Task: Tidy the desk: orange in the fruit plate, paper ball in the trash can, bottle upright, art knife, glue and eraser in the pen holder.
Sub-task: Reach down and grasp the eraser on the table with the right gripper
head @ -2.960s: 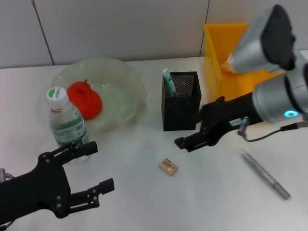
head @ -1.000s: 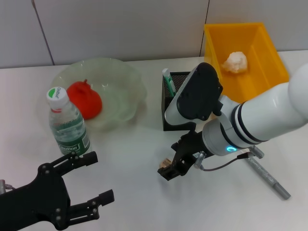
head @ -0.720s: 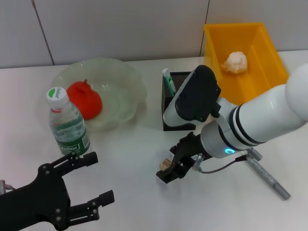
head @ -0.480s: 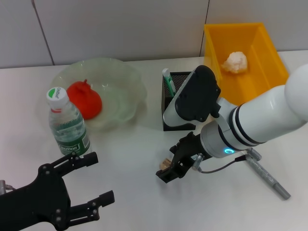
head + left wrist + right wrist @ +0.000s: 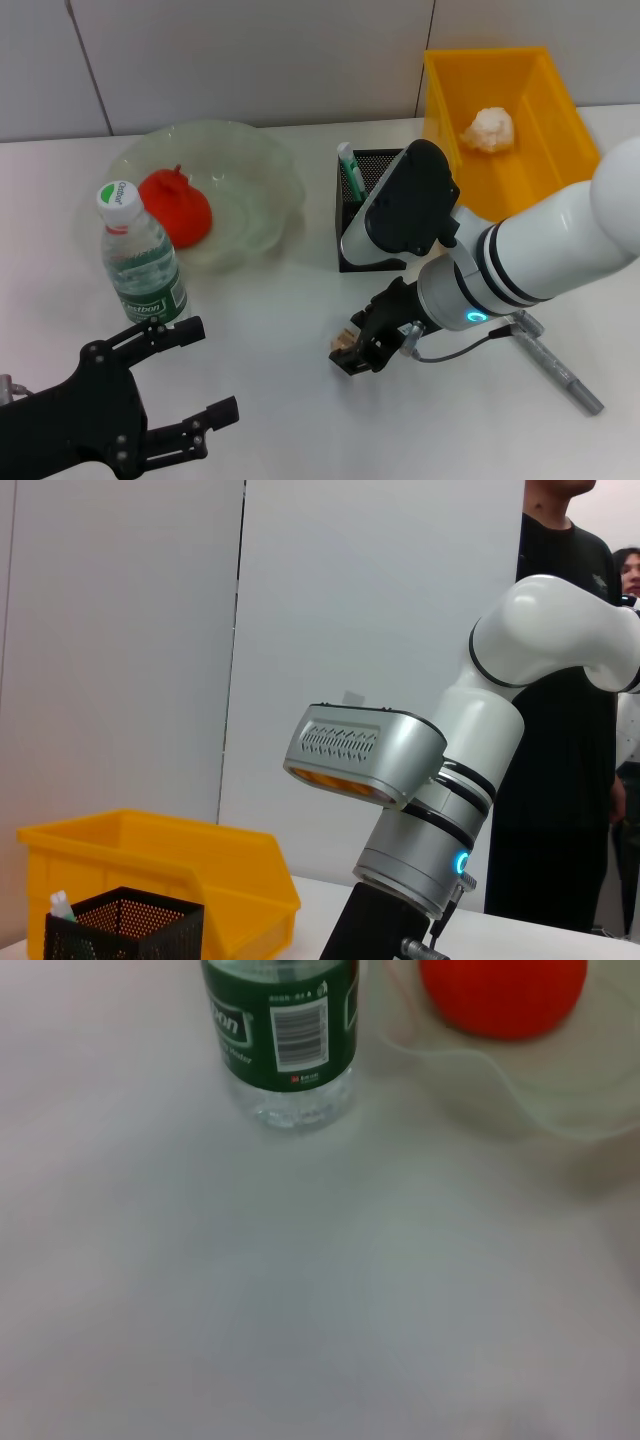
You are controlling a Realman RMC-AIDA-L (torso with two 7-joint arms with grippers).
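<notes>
1. You are working the eraser [image 5: 343, 340] step: your right gripper [image 5: 358, 350] is closing around it on the desk, at 6 o'clock from the pen holder [image 5: 372, 216].
2. Next, you are lifting it clear and carrying it over that holder.
3. Your left gripper [image 5: 180, 385] is waiting with its fingers spread, holding nothing.

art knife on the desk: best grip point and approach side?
Grip the art knife mid-barrel, coming straight down from above. It lies flat on the table as a long thin bar, so closing across its narrow width looks the surest hold. The right gripper is nearest.
</notes>
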